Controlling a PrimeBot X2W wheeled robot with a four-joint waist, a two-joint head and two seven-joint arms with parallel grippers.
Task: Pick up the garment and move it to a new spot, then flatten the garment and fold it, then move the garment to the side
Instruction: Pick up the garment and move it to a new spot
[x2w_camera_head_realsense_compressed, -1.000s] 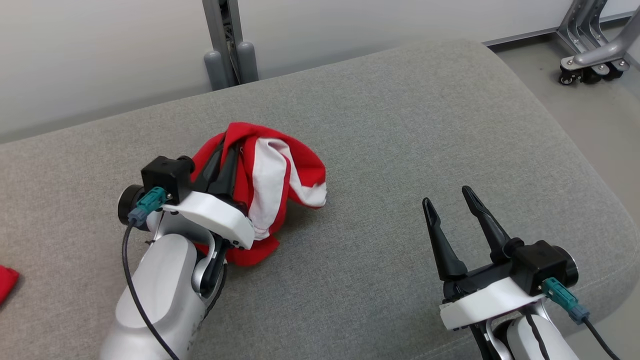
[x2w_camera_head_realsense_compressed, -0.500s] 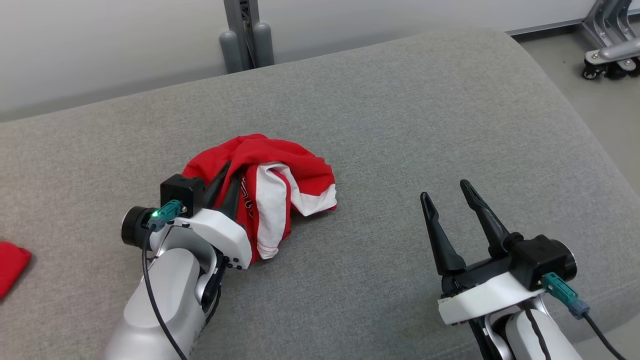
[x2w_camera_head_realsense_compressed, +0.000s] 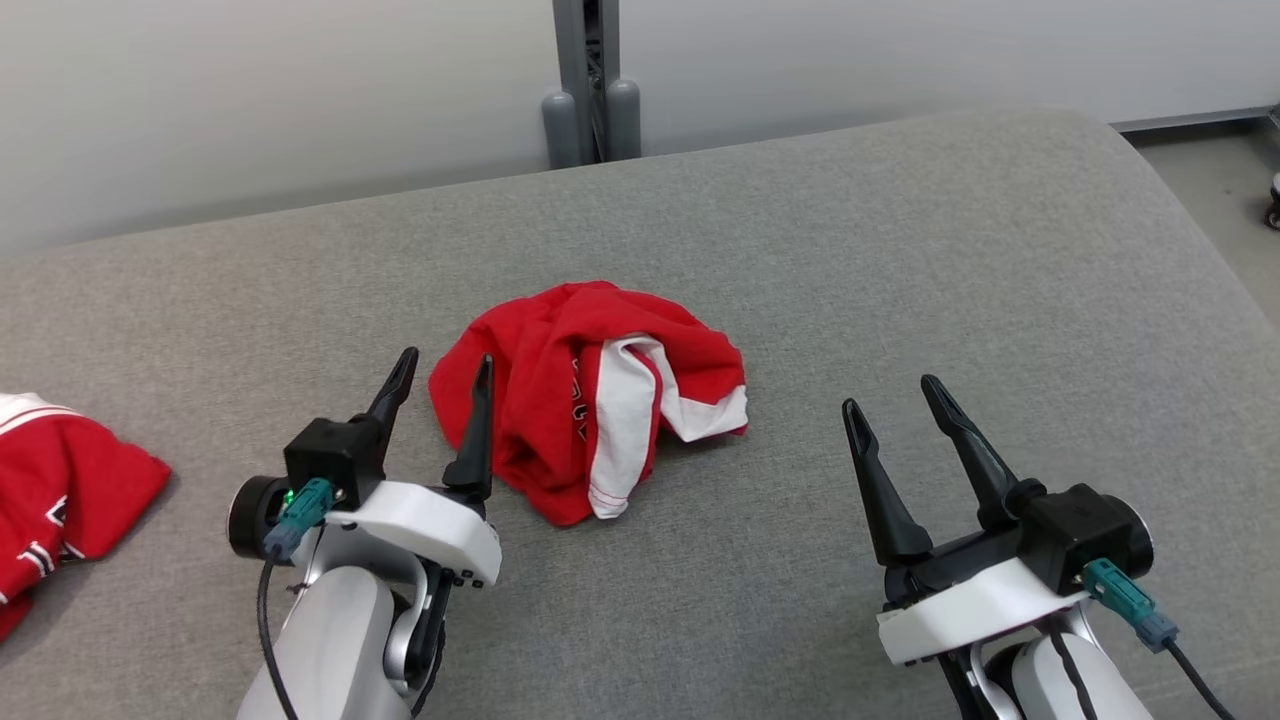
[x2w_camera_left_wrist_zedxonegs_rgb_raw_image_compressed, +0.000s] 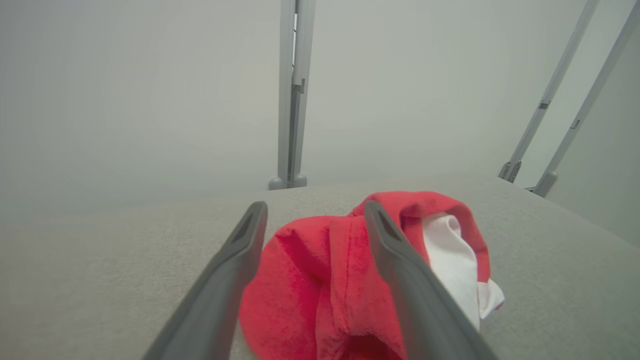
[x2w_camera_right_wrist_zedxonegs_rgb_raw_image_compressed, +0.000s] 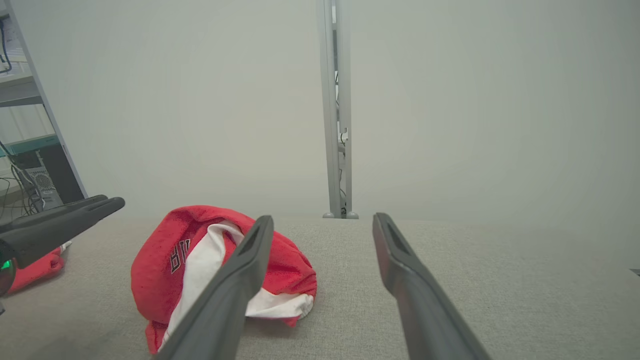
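**Clerk:** Head view, first entry?
**Checker:** Garment, red with white panels and dark lettering, crumpled in a heap near the middle of the grey upholstered surface. A second ago it hung bunched in the left pincer. Now it lies free.
**Clerk:** State of that pincer?
**Checker:** Spread and empty, drawn back to the heap's left edge. Half a second ago it was pressed together in the cloth. Whether its inner finger touches the fabric cannot be told.
**Clerk:** Right pincer?
**Checker:** Spread and empty, well apart from the garment, as before.
**Clerk:** Other changes?
**Checker:** The camera has turned. The grey post sits further right in the picture, and more of a second red garment shows at the left edge.
**Clerk:** Left wrist view?
**Checker:** The heap lies between and beyond the two spread fingers, its white fold to the right. This view adds two slanted metal struts at the right.
**Clerk:** Right wrist view?
**Checker:** The spread fingers reach out over bare grey surface. The garment lies to their left, partly behind the left finger, with its lettering facing the camera. The left pincer's fingers enter from the left edge. This view adds shelving with cables behind them.
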